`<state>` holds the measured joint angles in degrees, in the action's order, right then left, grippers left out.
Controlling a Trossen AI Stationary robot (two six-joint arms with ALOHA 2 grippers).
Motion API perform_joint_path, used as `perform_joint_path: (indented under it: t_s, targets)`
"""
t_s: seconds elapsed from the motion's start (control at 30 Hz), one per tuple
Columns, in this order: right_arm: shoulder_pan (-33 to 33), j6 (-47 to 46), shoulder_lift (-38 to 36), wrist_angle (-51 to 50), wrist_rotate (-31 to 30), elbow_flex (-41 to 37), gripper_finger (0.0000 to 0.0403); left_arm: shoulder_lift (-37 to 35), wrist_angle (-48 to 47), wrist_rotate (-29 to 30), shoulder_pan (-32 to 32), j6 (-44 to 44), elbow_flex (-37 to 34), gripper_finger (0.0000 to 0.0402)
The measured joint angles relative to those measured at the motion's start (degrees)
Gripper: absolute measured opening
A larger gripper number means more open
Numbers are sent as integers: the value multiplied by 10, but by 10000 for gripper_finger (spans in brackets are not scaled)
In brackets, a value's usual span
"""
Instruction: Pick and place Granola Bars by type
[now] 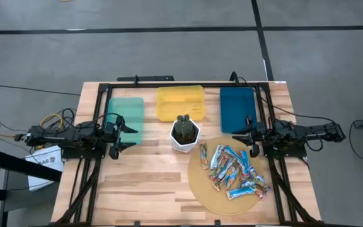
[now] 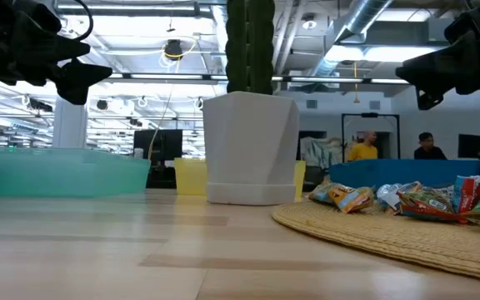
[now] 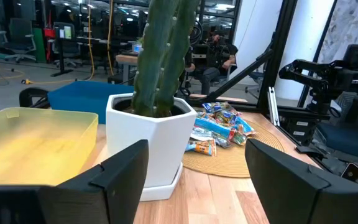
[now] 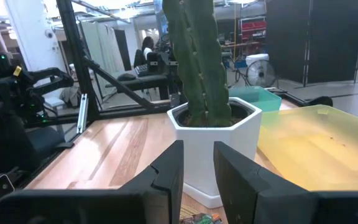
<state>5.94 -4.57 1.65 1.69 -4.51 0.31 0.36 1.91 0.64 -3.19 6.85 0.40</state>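
A wooden counter [image 1: 144, 183] is seen from above, set on a grey floor, with an open office visible beyond it in the low view. The Granola Bars [image 1: 235, 169] are heaped on a round woven mat [image 1: 216, 194] just beside the white cactus pot [image 1: 184, 133], none yet sorted. Behind the pot lie three trays: a green tray [image 1: 126, 113], a yellow tray [image 1: 179, 103] and a blue tray [image 1: 237, 107]. The right pincer [image 1: 242, 140] hangs above the mat's edge on the blue-tray side of the pot, its fingers only narrowly parted and nothing held. The left pincer [image 1: 126, 137] waits on the pot's other side, spread wide and empty. For a first pick, a bar at the heap's outer edge would best be chosen, the fingers widened beforehand and closed across its short width, so that neighbouring wrappers are not dragged along.
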Motion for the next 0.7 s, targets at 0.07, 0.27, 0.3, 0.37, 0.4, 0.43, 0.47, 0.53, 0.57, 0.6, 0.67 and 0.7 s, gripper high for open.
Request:
perform_joint_path:
  t_s: [0.07, 0.27, 0.3, 0.37, 0.4, 0.43, 0.47, 0.53, 0.57, 0.6, 0.67, 0.7]
  targets:
    - [0, 0, 0, 0, 0, 0, 82, 0, 0, 0, 0, 0, 0, 261]
    - [0, 0, 0, 0, 0, 0, 82, 0, 0, 0, 0, 0, 0, 261]
    - [0, 0, 0, 0, 0, 0, 82, 0, 0, 0, 0, 0, 0, 261]
    - [0, 0, 0, 0, 0, 0, 82, 0, 0, 0, 0, 0, 0, 261]
    - [0, 0, 0, 0, 0, 0, 82, 0, 0, 0, 0, 3, 0, 261]
    - [0, 0, 0, 0, 0, 0, 82, 0, 0, -2, 0, 15, 0, 261]
    - [0, 0, 0, 0, 0, 0, 82, 0, 1, -6, 0, 35, 0, 261]
    - [0, 0, 0, 0, 0, 0, 82, 0, 4, -25, 0, 98, 0, 261]
    - [0, 0, 0, 0, 0, 0, 82, 0, 6, -36, 0, 134, 0, 261]
    - [0, 0, 0, 0, 0, 0, 82, 0, 8, -47, 0, 171, 0, 261]
    - [0, 0, 0, 0, 0, 0, 82, 0, 11, -65, 0, 242, 0, 261]
    - [0, 0, 0, 0, 0, 0, 82, 0, 11, -69, 0, 273, 0, 261]
